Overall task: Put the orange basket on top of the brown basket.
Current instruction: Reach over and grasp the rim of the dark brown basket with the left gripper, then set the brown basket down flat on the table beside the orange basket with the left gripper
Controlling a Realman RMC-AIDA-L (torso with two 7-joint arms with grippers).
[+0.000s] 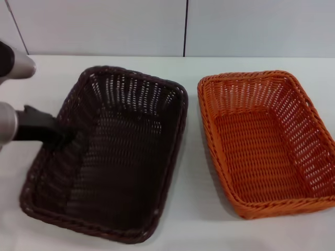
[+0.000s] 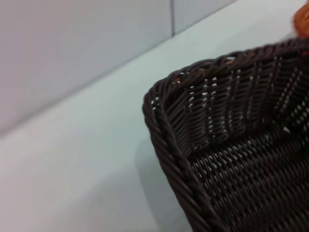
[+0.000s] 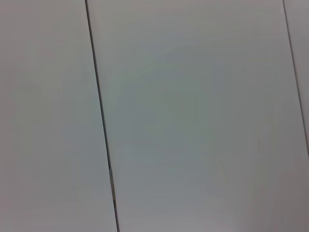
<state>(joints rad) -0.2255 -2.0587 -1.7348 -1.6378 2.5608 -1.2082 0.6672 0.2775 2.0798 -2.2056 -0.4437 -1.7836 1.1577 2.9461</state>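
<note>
My left gripper (image 1: 65, 138), jaw state indiscernible, sits at the brown basket's (image 1: 131, 157) left rim, mid-left of frame; orange basket (image 1: 267, 146) lies right.

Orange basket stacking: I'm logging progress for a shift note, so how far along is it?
Nothing is done yet: the bright orange woven wicker basket sits on the white table beside the dark brown woven wicker basket, not on it. In hand: the left gripper is at the brown basket's left rim. The right gripper is not in view. Left: grasping the orange basket, lifting it and setting it on the brown one.
</note>
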